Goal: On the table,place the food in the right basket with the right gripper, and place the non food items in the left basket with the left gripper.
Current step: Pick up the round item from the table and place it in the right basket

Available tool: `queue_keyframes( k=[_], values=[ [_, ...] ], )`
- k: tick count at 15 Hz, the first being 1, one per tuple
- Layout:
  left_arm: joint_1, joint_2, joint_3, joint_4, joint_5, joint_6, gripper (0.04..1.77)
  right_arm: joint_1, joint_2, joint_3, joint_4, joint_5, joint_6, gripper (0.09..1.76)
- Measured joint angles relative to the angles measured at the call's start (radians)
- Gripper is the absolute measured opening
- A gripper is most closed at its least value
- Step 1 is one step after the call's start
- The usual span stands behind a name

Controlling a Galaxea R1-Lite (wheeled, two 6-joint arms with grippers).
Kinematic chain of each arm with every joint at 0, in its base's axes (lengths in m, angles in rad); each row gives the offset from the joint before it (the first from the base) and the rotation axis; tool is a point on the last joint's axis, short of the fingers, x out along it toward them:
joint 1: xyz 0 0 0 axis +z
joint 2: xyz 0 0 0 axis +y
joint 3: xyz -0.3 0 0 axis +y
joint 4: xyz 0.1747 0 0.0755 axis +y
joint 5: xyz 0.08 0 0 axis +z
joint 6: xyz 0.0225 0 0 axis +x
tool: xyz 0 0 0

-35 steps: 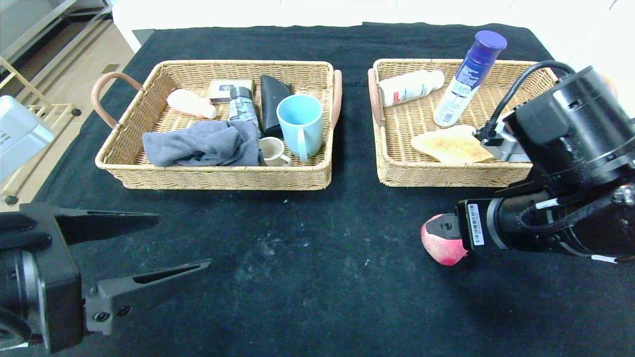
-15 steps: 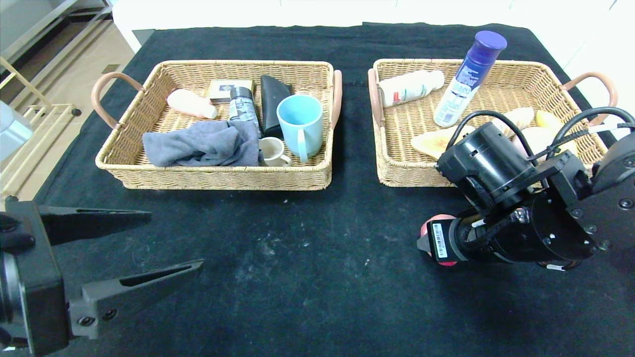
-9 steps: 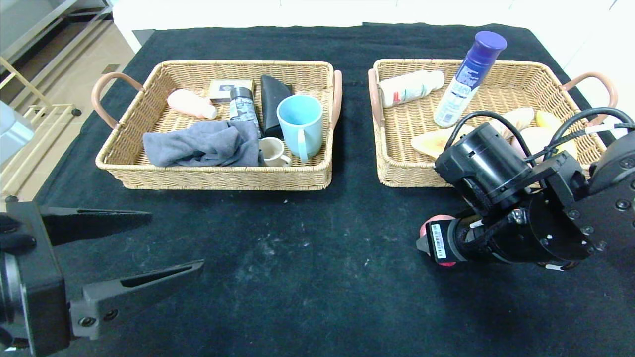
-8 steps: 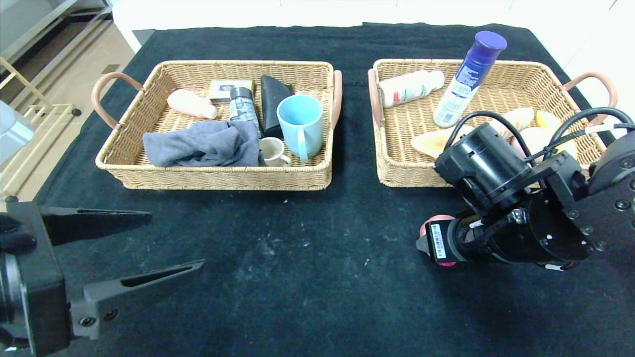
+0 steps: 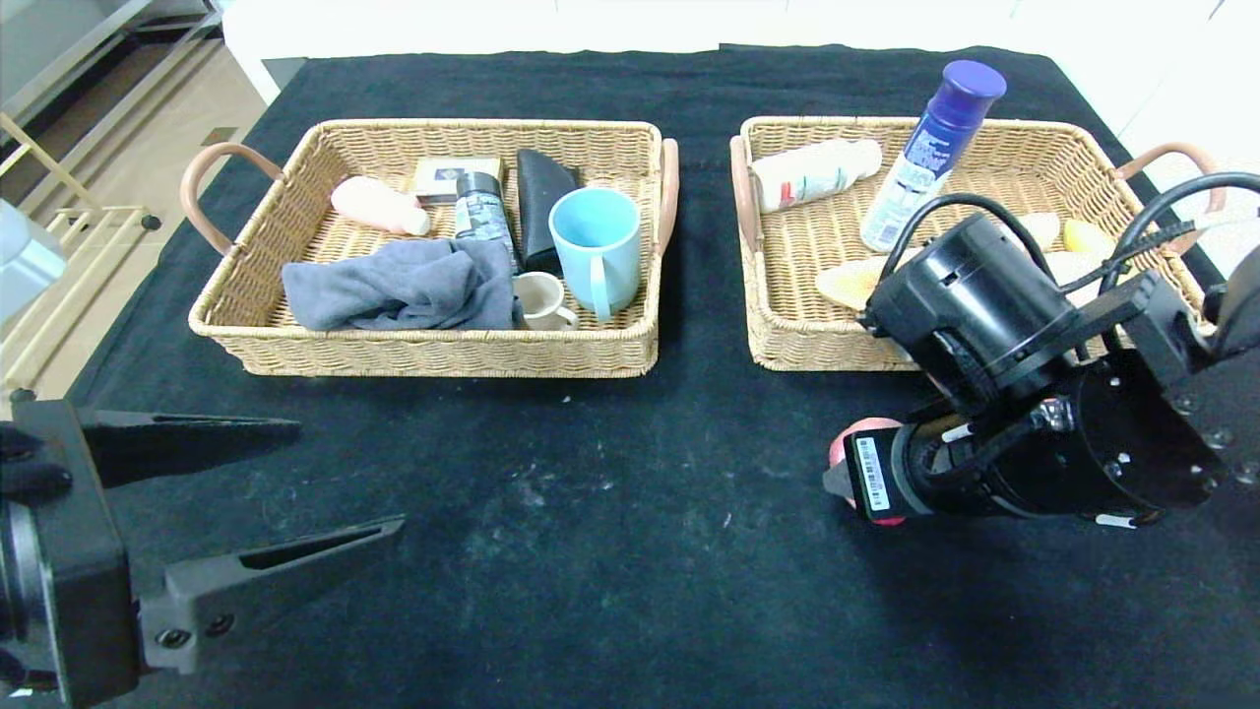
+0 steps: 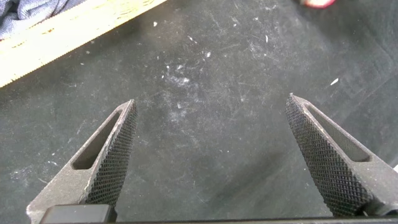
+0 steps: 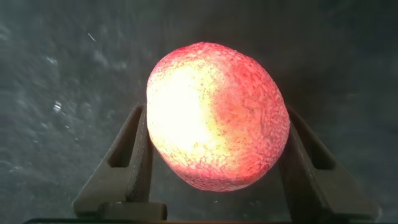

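Gripping the peach point(image 7: 217, 115) from both sides, the right gripper point(image 7: 214, 168) has its two fingers point(image 7: 127, 158) pressed flat against the fruit's flanks, so the round body sits wedged between them rather than perched at the tips. That deep seat looks chosen to keep a slippery ball from rolling out on the lift. In the head view only a sliver of the peach point(image 5: 849, 441) shows ahead of the wrist, just above or on the black tabletop point(image 5: 610, 551); I cannot tell whether it has left the cloth. The right basket point(image 5: 787, 335) lies beyond the fingers, near, already holding bottles and pale bread pieces, so the carry should be short, with its near wall to get over.

The left gripper point(image 5: 261, 492) hangs parked over bare tabletop, fingers point(image 6: 109, 155) spread wide and empty, well short of the left basket point(image 5: 433, 354).
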Motion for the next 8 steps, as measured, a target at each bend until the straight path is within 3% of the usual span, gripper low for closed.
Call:
queue_keyframes(
  k=[4, 8],
  values=[
    [0.002, -0.001, 0.0, -0.004, 0.001, 0.0, 1.72, -0.021, -0.038, -0.037, 0.0, -0.055, -0.106, 1.18],
    [0.002, -0.003, 0.0, -0.004, 0.003, 0.003, 1.72, -0.095, -0.061, -0.133, -0.003, -0.07, -0.199, 1.18]
  ],
)
